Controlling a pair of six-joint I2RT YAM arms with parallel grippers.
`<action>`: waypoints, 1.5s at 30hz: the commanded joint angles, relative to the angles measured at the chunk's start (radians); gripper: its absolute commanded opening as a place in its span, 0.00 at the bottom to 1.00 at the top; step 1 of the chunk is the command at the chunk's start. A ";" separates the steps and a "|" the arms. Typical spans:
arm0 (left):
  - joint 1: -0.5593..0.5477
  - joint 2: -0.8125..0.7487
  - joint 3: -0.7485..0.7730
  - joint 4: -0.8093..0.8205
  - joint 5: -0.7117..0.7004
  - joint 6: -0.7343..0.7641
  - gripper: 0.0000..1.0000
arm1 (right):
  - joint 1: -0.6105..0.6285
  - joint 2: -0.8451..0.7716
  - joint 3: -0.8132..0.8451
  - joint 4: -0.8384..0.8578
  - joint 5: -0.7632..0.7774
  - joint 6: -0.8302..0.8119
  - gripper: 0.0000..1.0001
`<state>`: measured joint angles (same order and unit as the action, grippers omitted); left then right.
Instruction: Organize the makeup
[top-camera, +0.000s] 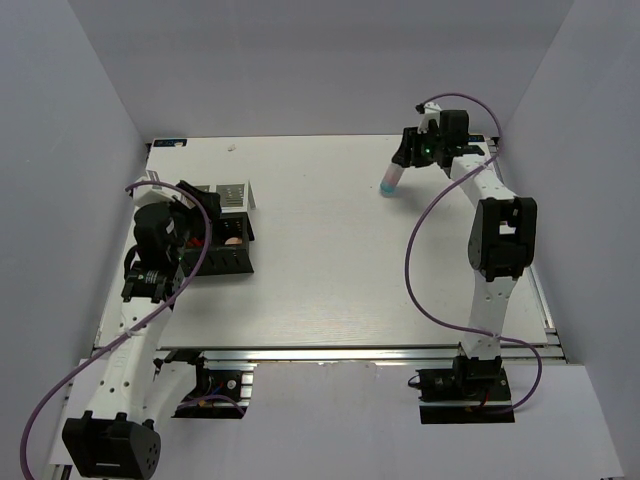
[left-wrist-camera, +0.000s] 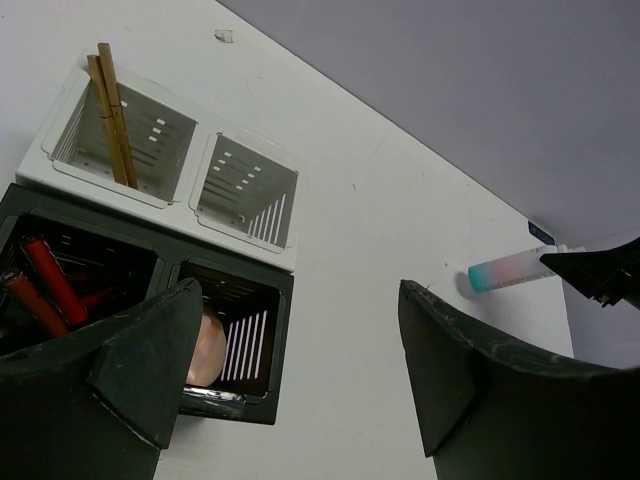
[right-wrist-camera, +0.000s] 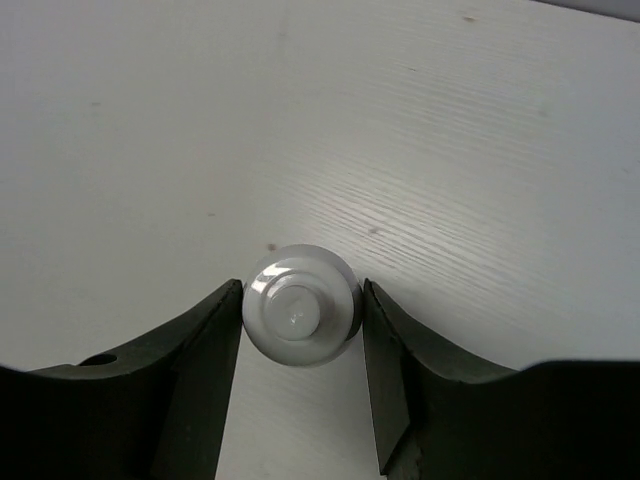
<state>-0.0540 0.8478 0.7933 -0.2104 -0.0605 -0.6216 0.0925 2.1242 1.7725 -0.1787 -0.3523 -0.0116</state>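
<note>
My right gripper (top-camera: 402, 163) at the far right of the table is shut on the small white-blue bottle (top-camera: 388, 181), teal end down at the tabletop. In the right wrist view both fingers touch the bottle's round white top (right-wrist-camera: 301, 305). The left wrist view shows the bottle (left-wrist-camera: 508, 270) far off. My left gripper (left-wrist-camera: 300, 370) is open and empty, beside the organizer (top-camera: 222, 262) at the left. In the organizer are wooden sticks (left-wrist-camera: 112, 112), black-and-red sticks (left-wrist-camera: 48, 282) and a peach-pink disc (left-wrist-camera: 205, 348). No dark green discs show.
The organizer's white section (left-wrist-camera: 180, 205) has two cells, the right one (left-wrist-camera: 248, 190) empty. White walls close in the table on the left, back and right. The right arm's purple cable (top-camera: 425, 260) loops over the table's right side.
</note>
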 joint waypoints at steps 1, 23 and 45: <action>0.003 -0.030 0.017 0.003 0.027 0.000 0.89 | 0.055 -0.136 0.039 0.070 -0.284 0.005 0.00; 0.003 -0.216 0.073 -0.171 -0.061 0.040 0.96 | 0.610 0.025 0.326 0.421 -0.194 0.228 0.00; 0.003 -0.273 0.070 -0.225 -0.081 0.022 0.97 | 0.711 0.175 0.343 0.447 -0.025 0.068 0.51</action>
<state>-0.0540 0.5694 0.8337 -0.4404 -0.1383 -0.5957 0.7879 2.3020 2.0716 0.1894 -0.3901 0.1020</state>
